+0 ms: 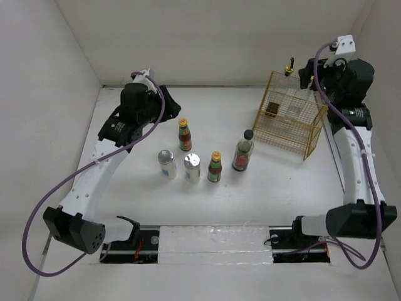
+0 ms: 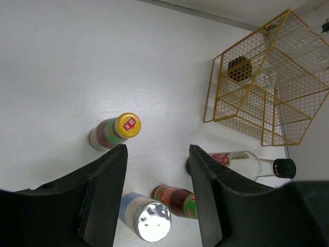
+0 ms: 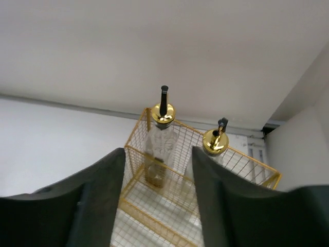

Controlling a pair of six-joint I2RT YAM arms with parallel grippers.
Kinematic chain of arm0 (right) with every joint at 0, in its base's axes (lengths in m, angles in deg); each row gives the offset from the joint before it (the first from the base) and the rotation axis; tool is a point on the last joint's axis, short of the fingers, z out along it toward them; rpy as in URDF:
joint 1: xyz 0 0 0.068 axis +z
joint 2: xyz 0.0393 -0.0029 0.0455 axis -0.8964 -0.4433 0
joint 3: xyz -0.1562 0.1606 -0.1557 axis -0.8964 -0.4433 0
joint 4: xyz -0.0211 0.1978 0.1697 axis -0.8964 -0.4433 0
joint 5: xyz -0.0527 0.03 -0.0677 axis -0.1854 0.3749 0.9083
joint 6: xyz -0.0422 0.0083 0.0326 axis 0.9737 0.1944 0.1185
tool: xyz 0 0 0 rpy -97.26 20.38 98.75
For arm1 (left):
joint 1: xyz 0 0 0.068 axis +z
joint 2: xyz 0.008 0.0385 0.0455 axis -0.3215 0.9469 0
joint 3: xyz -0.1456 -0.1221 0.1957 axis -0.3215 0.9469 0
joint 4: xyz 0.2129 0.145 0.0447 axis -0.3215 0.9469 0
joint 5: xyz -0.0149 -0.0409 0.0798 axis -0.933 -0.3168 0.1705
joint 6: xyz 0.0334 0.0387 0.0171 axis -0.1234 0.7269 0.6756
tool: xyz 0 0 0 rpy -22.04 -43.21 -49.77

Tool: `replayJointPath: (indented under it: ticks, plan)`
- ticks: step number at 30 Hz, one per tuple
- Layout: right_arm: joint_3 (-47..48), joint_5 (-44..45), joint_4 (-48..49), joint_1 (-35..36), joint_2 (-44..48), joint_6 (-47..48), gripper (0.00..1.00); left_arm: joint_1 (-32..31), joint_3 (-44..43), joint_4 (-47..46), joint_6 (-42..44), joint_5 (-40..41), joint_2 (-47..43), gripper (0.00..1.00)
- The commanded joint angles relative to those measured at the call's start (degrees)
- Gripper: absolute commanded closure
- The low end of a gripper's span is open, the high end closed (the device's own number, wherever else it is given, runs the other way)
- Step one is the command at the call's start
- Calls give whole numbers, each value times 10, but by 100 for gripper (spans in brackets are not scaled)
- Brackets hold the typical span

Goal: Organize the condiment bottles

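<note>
In the top view the left gripper (image 2: 158,152) hangs at about 10 o'clock from the table's (image 1: 125,200) middle, its jaws roughly half apart and holding nothing. Five of the condiment bottles stand upright on the open table, none touching. The left shaker (image 1: 166,163) is first, and the rear sauce bottle (image 1: 184,135), yellow-capped, is at 1 o'clock from it. The right shaker (image 1: 192,168) stands just beside the left one at 3 o'clock, and the front sauce bottle (image 1: 215,167) is just beyond that, also at 3 o'clock. The black-knobbed jar (image 1: 243,155) stands at 2 o'clock from the front sauce bottle. The yellow wire basket (image 1: 282,128) sits at 2 o'clock from the jar, near the back right corner. Inside it stand the two clear glass bottles with gold pourers: the left glass bottle (image 3: 162,136) farther from the wrist camera, and the right glass bottle (image 3: 213,144) at 4 o'clock from it. The right gripper (image 3: 158,154) hovers over the basket's far side at about 1 o'clock, its jaws spread wide and gripping nothing; the left glass bottle shows in the gap, clear of both fingers
</note>
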State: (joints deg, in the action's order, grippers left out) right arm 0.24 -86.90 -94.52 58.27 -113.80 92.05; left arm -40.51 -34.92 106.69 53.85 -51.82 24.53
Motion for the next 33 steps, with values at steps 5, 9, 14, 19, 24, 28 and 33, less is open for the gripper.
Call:
replayJointPath:
  ticks: [5, 9, 14, 19, 24, 28, 33]
  plan:
    - [-81, 59, -15, 99, 96, -22, 96, -1, 4, -17, 0, 6, -29, 65]
    - [-114, 75, -95, 199, 129, -22, 100, -1, 4, -17, 0, 6, -34, 91]
    - [-172, 113, -147, 295, 188, -34, 20, -1, 4, -12, 0, 19, -47, 100]
    - [-221, 120, -180, 334, 217, -53, 2, -1, 9, -12, 0, 25, -52, 100]
    - [-240, 113, -146, 355, 199, -70, 2, -1, 14, -18, 5, 13, -52, 63]
    - [-245, 108, -109, 355, 161, -70, 8, -1, 21, -23, 0, 6, -58, 50]
    - [-272, 153, -27, 361, 142, -76, 8, -1, 39, -28, 0, 1, -73, 48]
